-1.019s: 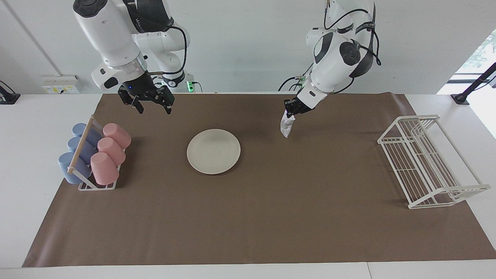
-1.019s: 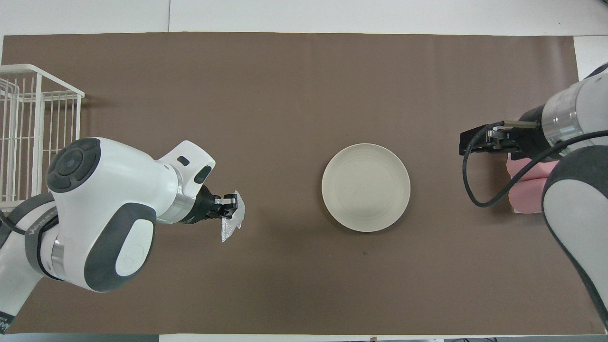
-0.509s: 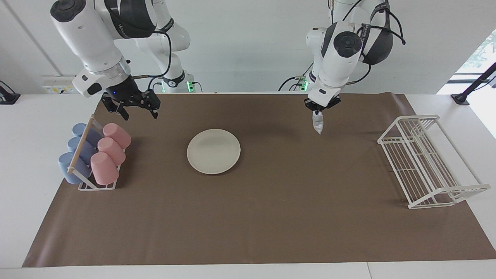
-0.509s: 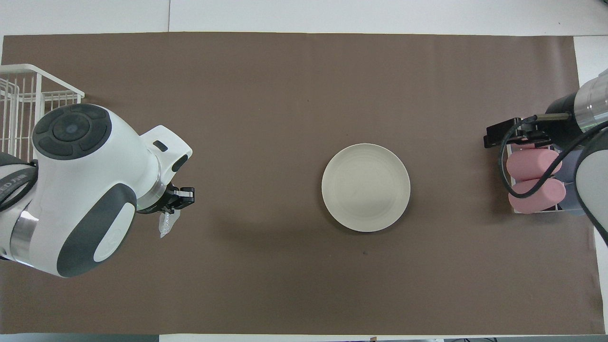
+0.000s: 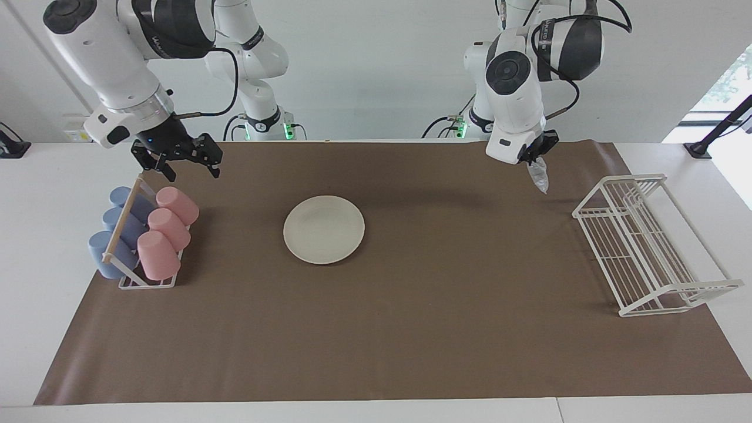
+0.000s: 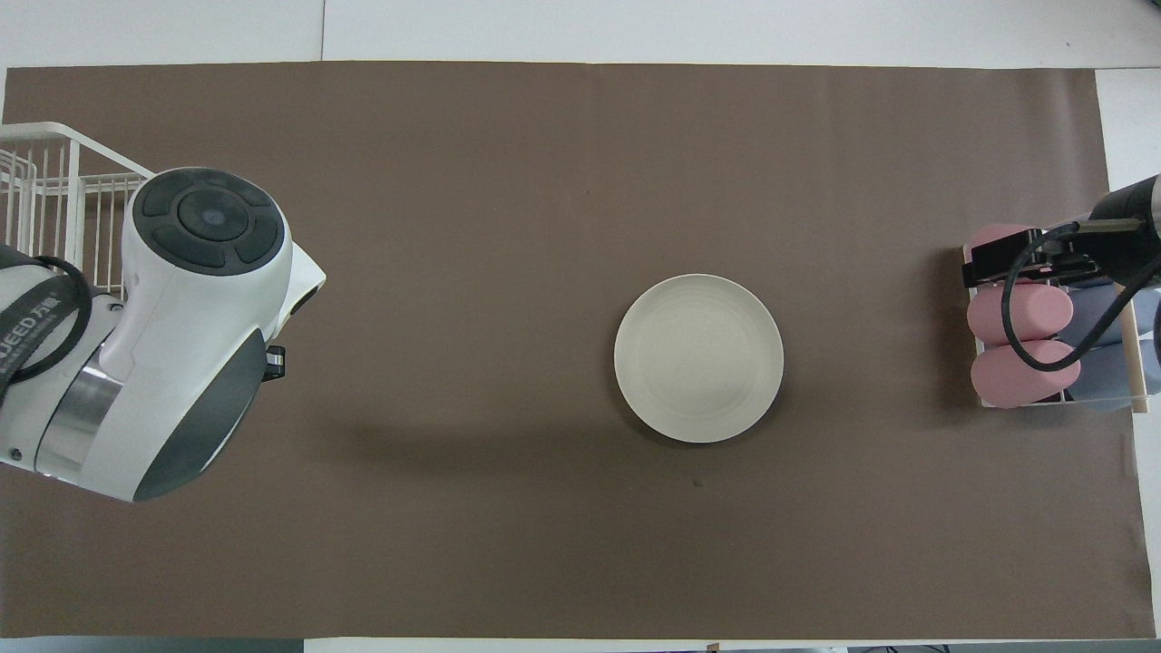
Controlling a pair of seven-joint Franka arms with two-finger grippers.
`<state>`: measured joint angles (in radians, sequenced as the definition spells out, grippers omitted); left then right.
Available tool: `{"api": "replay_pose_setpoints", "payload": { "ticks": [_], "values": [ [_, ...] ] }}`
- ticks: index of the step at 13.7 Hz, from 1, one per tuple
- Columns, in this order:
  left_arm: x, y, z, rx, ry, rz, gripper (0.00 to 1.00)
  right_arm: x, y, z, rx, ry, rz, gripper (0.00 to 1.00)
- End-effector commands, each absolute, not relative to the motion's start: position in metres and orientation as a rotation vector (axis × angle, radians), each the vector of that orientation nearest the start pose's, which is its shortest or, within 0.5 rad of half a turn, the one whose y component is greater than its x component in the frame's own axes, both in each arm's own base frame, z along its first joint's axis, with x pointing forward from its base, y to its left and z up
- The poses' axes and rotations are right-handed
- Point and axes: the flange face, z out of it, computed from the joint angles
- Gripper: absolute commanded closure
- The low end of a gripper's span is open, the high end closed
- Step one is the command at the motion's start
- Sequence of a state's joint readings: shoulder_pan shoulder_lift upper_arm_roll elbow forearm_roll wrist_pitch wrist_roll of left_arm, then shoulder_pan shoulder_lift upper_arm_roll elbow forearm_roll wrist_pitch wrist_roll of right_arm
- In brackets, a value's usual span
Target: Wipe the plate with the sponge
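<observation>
**A:** Where do the task's things stand?

**B:** The plate point(image 5: 324, 230) lies flat on the brown mat point(image 5: 411, 341), roughly mid-table. The sponge point(image 5: 538, 174) hangs pinched in the left gripper point(image 5: 536, 157), whose fingertips are closed tight on its top, up in the air over the mat between the plate and the white wire rack point(image 5: 649, 247), well apart from the plate. From overhead the arm's own body hides both gripper and sponge.

**A:** And the other arm?

**B:** The right gripper point(image 5: 187, 163) waits with its jaws spread wide and nothing in them, over the mat's edge by the cup rack point(image 5: 141, 241), just above the pink cups point(image 5: 167, 230) and blue cups point(image 5: 120, 229).

**A:** What could go wrong?

**B:** The sponge is held only by a small upper corner and dangles limp. I'd guess a quick swing toward the plate could shake it loose, or it could fold under on contact and wipe poorly. The plate sits loose on the mat with nothing steadying it, so a hard sideways wipe might push it along or tip its rim. The left gripper is also close to the wire rack; a careless turn could clip it.

**A:** The surface and room?

**B:** A brown mat over a white table point(image 5: 47, 188), lying smooth around the plate. A plain pale wall stands by the robots, with a bright window at the wire rack's end.
</observation>
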<state>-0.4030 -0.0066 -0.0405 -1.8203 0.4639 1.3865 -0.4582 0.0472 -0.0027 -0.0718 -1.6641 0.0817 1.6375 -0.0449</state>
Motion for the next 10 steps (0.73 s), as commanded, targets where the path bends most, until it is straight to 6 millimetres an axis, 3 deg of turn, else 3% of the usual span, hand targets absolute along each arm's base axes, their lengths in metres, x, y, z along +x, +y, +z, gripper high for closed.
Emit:
{"api": "replay_pose_setpoints", "payload": {
  "ticks": [1, 6, 10],
  "values": [
    [0.495, -0.170, 0.514, -2.352, -0.014, 0.211, 1.00, 0.562, -0.008, 0.606, -3.078, -0.048, 0.005, 0.00],
    [0.519, -0.146, 0.499, -2.138, -0.010, 0.148, 1.00, 0.560, -0.006, 0.613, -3.108, 0.002, -0.013, 0.00],
    [0.555, -0.113, 0.467, -1.969, 0.016, 0.109, 1.00, 0.561, -0.011, 0.607, -3.107, 0.012, -0.004, 0.00]
  ]
}}
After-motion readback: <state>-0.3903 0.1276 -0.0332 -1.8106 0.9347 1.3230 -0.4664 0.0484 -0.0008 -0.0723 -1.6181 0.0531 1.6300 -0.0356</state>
